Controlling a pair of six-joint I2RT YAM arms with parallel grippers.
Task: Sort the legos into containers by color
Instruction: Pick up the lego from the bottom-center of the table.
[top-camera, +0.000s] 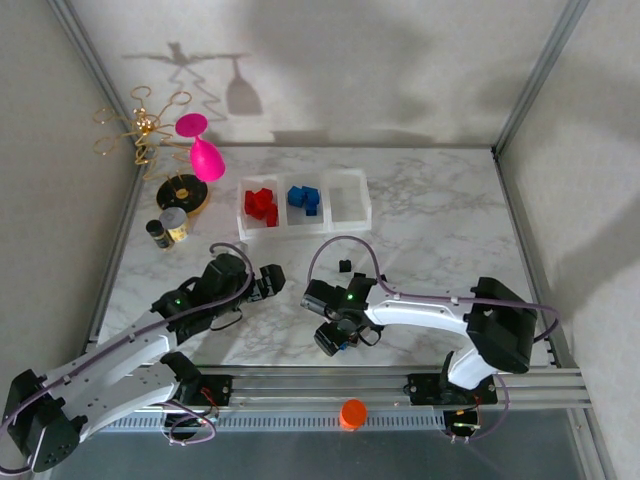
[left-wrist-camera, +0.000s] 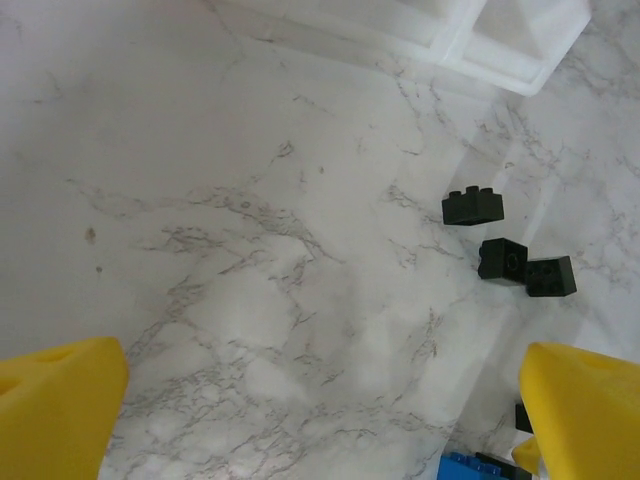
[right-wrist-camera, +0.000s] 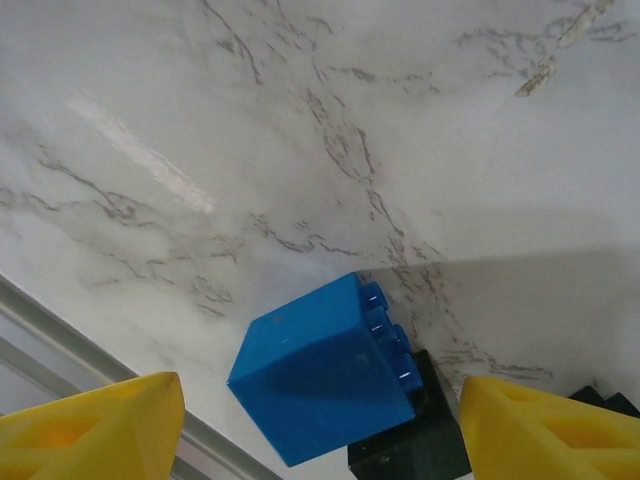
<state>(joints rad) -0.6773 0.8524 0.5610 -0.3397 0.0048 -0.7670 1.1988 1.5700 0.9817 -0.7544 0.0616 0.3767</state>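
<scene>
**While black legos (left-wrist-camera: 502, 259) lie loose on the table (top-camera: 430, 210), red and blue sit binned**

Over bare marble the left gripper (top-camera: 268, 280) hovers, its fingers (left-wrist-camera: 60, 400) spread wide with nothing between them; the black legos lie near, just ahead. The right gripper (top-camera: 335, 335) has its fingers (right-wrist-camera: 90, 430) apart on either side of a blue lego (right-wrist-camera: 320, 385), gaps showing on both sides. Across the table, the containers (top-camera: 304, 180) hold red legos (top-camera: 262, 205) in the left bin, blue ones (top-camera: 303, 198) in the middle.
</scene>
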